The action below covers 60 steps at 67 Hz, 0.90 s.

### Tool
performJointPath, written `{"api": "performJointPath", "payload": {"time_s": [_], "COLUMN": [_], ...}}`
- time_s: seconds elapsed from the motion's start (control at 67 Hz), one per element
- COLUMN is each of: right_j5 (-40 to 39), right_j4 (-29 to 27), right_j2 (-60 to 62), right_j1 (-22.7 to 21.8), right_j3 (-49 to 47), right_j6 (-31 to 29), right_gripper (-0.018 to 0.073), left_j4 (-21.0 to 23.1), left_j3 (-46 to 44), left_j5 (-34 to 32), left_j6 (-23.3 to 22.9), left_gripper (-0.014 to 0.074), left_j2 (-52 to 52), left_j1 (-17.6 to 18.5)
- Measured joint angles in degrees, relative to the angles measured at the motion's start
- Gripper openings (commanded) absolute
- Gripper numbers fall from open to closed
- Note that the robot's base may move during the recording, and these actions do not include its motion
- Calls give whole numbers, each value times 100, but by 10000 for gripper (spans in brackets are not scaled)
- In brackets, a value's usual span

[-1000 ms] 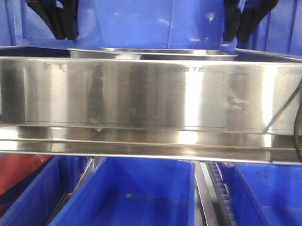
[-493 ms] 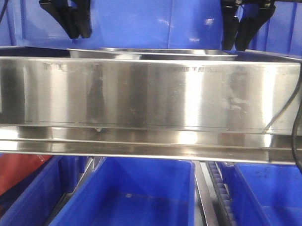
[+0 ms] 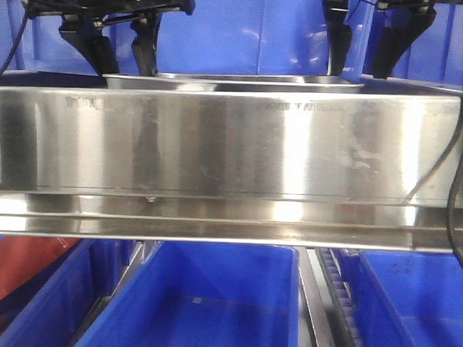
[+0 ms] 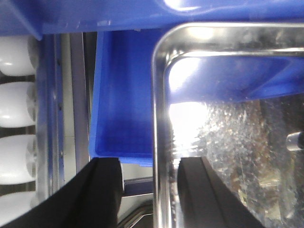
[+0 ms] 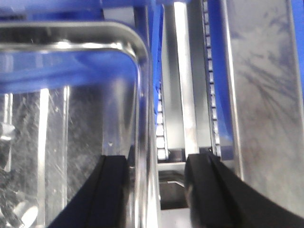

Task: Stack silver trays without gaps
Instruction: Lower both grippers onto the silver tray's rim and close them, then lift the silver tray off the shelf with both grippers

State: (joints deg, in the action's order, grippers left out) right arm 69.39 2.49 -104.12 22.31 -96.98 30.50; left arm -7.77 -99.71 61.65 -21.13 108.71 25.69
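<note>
A silver tray (image 3: 235,83) lies behind the steel rail, and only its rim shows in the front view. My left gripper (image 3: 123,59) hangs open just above the tray's left end. My right gripper (image 3: 363,60) hangs open above its right end. In the left wrist view the silver tray's (image 4: 228,142) left rim runs between the fingers of my left gripper (image 4: 152,190), with gaps on both sides. In the right wrist view the silver tray's (image 5: 85,123) right rim lies between the fingers of my right gripper (image 5: 159,190), close to the inner finger. I cannot tell whether more trays lie nested under it.
A long steel shelf rail (image 3: 232,151) spans the front view and hides the tray's body. Blue bins (image 3: 212,302) sit below it and more stand behind (image 3: 221,28). White rollers (image 4: 14,104) line the left side. A roller track (image 5: 164,118) runs to the right of the tray.
Both grippers have come down a little and spread their fingers, which were close together before. The left gripper has also shifted right. The tray has not moved.
</note>
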Motion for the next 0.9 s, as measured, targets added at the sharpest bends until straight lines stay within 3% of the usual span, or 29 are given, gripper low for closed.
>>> {"api": "performJointPath", "payload": {"time_s": [0.388,0.687,0.747,0.896], "right_j5": [-102,-142,-153,-161], "right_j4": [-154,-190,-190,-190], "right_j2": [-269,-404,-404,-404], "right_j1": [0,0,0,0], "right_j3": [0,0,0,0], "right_j6": [4,14,14,14], "right_gripper": [200,123,113,58], "left_j4": [0,0,0,13], "left_j3": [0,-12,-22,-19], "left_j5": [-11,-36,-36,-59], "left_j6": [0,0,0,0], "left_gripper": [222,212,173,-22], "left_j2": [201,224,224,224], "left_j1": [0,0,0,0]}}
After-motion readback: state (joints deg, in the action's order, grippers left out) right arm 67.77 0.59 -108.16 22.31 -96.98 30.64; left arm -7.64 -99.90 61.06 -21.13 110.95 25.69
